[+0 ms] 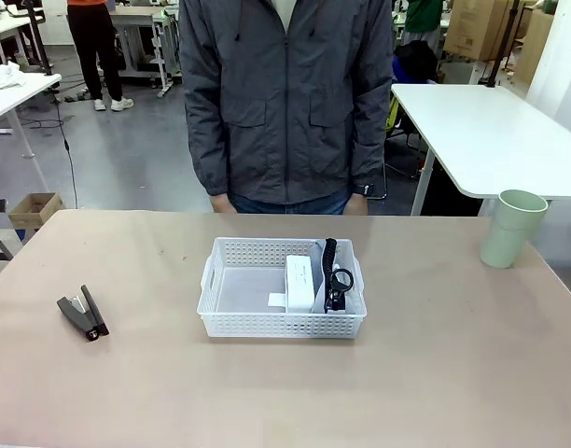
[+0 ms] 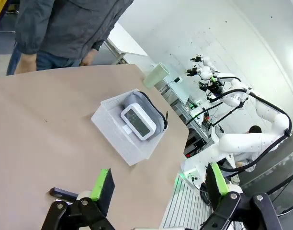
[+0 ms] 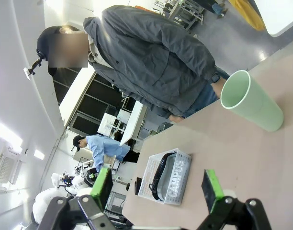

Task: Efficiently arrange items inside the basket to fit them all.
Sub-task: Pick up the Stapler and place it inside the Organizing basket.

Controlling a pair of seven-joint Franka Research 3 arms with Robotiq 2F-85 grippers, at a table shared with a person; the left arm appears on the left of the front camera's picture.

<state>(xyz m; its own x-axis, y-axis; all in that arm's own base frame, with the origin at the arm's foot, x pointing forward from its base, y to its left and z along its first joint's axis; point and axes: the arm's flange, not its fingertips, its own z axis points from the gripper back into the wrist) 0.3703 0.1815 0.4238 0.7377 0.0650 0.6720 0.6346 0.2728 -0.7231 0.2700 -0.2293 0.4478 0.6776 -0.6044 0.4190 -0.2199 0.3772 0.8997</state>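
Observation:
The white lattice basket sits mid-table, holding the grey pouch with its black strap on edge against the right wall and the small white box beside it. The same basket and box show in the left wrist view, and the pouch shows in the right wrist view. A black stapler lies at the table's left. The pale green cup stands upright at the far right. My left gripper is open above the table, well back from the basket. My right gripper is open and empty, high above the table.
A person in a grey jacket stands at the far side, hands down by the table edge. The basket's left half is bare. Another white table stands behind at the right.

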